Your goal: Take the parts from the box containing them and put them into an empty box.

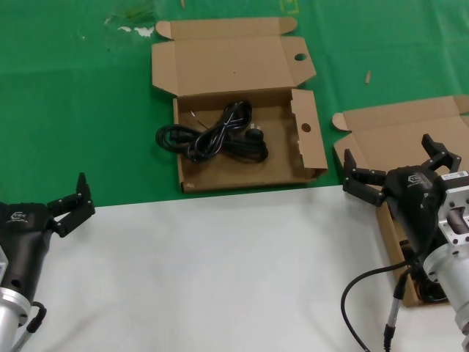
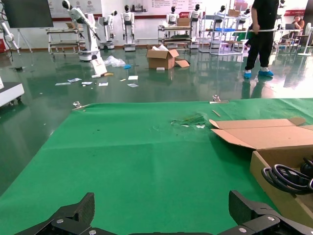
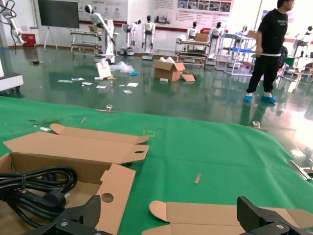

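A brown box with round holes in its flaps (image 1: pixel 311 132) lies open at the middle of the green mat. One coiled black power cord (image 1: pixel 216 136) lies in it, partly over its left wall. It shows in the left wrist view (image 2: pixel 288 177) and the right wrist view (image 3: pixel 34 188). A plain-lidded brown box (image 1: pixel 388 132) lies open at the right, mostly hidden by my right arm; something dark shows inside it (image 1: pixel 432 290). My right gripper (image 1: pixel 392 158) is open and empty over that box (image 3: pixel 220 215). My left gripper (image 1: pixel 67 199) is open and empty at the left, at the mat's front edge.
A white table surface (image 1: pixel 220 271) fills the front; the green mat (image 1: pixel 73 110) lies behind it. Small scraps lie on the mat (image 1: pixel 135 29). A person (image 3: pixel 271 49) stands far off on the floor behind the table.
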### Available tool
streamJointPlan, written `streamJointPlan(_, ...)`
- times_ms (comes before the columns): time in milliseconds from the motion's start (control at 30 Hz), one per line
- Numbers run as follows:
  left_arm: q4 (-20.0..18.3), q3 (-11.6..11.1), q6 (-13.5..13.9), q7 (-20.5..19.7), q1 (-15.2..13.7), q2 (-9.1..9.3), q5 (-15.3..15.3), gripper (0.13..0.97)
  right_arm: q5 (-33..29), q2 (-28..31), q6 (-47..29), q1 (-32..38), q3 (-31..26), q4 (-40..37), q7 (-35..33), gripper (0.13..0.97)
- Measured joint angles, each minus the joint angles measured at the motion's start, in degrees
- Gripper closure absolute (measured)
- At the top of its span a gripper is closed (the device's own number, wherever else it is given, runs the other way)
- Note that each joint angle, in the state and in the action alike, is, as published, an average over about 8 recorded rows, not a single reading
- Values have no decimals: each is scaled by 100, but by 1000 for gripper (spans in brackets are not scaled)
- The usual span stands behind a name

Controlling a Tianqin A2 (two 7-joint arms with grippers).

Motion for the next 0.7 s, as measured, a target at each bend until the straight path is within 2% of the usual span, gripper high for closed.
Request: streamJointPlan(700, 0, 0, 0, 0, 0, 0, 0, 132, 0, 0, 0, 0, 0, 0, 0, 129)
